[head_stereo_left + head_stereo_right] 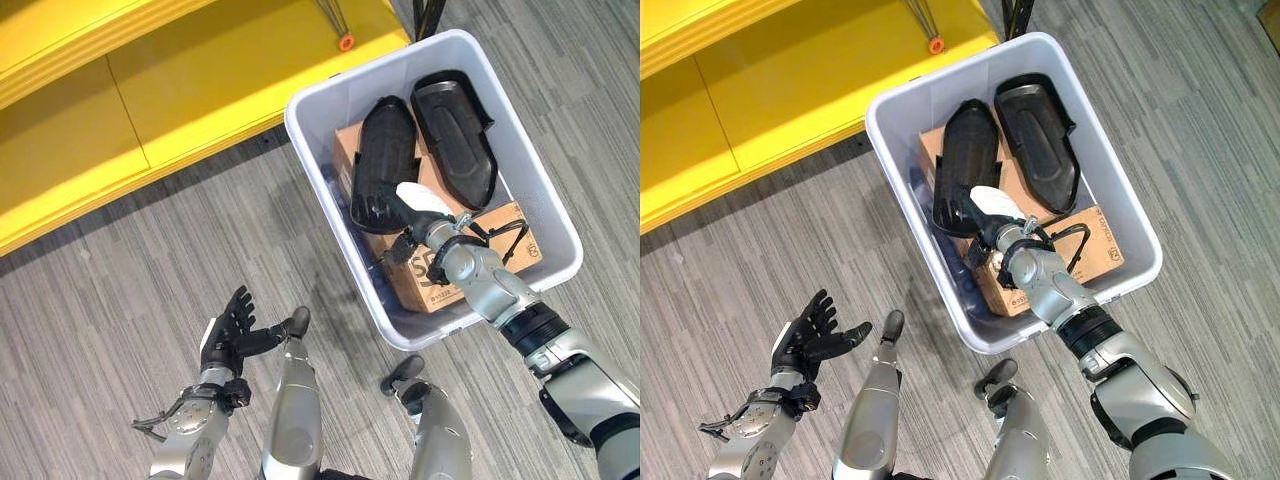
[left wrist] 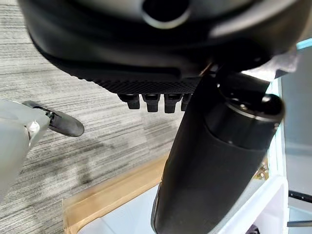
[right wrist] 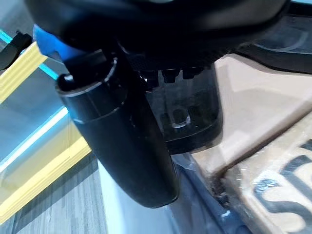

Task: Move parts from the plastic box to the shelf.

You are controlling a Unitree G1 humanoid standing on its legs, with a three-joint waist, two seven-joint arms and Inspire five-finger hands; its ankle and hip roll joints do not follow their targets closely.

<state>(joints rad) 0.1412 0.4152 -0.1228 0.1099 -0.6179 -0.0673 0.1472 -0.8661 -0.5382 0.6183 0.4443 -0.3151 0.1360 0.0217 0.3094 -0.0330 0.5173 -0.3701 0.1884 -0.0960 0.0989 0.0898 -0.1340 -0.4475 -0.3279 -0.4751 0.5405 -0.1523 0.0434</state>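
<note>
In the plastic box [image 1: 560,215], right of centre on the floor, two black parts lie side by side on cardboard cartons [image 1: 505,232]: left part [image 1: 382,160], right part [image 1: 455,135]. Right hand [image 1: 418,205] is reaching in over the near end of the left part; its fingers are open, not round the part but just above it. Left hand [image 1: 230,335] idle low left, fingers spread and relaxed, holding nothing. Yellow shelf [image 1: 180,90] far left, no parts on it. Likely step: grasp left part. Best to close on its near end firmly, lift straight up past the box wall, avoid dragging the neighbouring part, then swing left to the shelf
</note>
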